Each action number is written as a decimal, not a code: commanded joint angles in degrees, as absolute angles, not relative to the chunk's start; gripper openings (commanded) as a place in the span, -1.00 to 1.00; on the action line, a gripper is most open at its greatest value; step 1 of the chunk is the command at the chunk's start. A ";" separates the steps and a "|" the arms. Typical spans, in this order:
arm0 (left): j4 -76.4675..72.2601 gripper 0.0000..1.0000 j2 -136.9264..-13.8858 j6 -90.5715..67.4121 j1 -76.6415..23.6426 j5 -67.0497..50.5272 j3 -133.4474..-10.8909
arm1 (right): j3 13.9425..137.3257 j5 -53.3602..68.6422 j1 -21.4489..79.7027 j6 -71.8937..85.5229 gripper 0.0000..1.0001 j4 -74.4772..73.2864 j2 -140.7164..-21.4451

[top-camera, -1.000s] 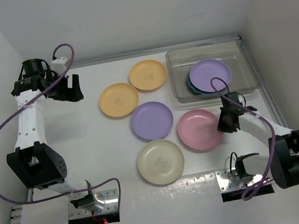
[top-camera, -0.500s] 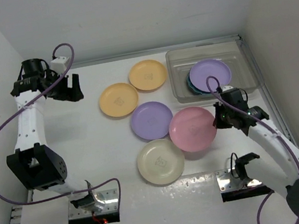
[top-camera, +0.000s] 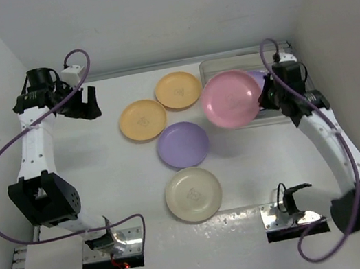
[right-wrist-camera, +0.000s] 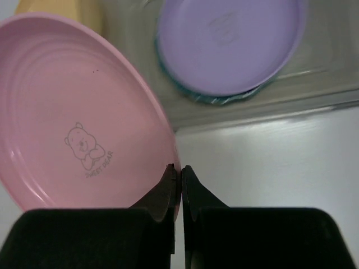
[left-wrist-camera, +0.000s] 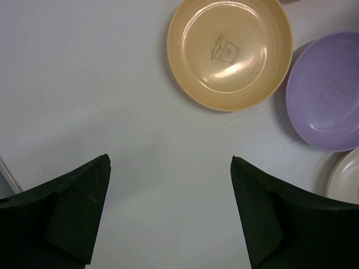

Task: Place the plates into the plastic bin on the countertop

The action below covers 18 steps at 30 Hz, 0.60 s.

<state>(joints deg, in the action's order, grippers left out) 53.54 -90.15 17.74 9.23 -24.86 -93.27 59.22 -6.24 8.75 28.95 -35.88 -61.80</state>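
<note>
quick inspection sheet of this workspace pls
Surface: white countertop, bare between plates.
Job's things: pink plate lifted, tilted, by the clear bin's left end; lilac plate on a teal plate inside the bin; two yellow-orange plates, a second lilac plate and a cream plate on the countertop.
Clutter: nothing seen.
Tools: right tool shut on the pink plate's rim; left tool open, holding nothing.
Cables: a purple cable loops off each arm.
Surroundings: white walls; metal mounting plates at the near edge.
</note>
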 commanded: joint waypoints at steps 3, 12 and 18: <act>52.56 0.77 -90.00 18.02 8.79 -24.18 -92.82 | 63.45 -20.12 0.80 36.82 -1.00 -21.21 -75.12; 52.03 0.77 -93.07 18.02 9.84 -21.63 -92.81 | 72.16 -21.09 -6.41 37.09 -1.00 -16.61 -92.37; 52.03 0.77 -95.53 18.02 10.37 -21.09 -93.34 | 72.77 -17.58 -8.00 36.65 -1.00 -15.91 -98.16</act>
<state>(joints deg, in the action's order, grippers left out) 53.06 -95.00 17.74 9.76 -21.63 -92.64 70.24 -18.55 -7.27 35.94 -19.16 -96.92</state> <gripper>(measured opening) 0.887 0.010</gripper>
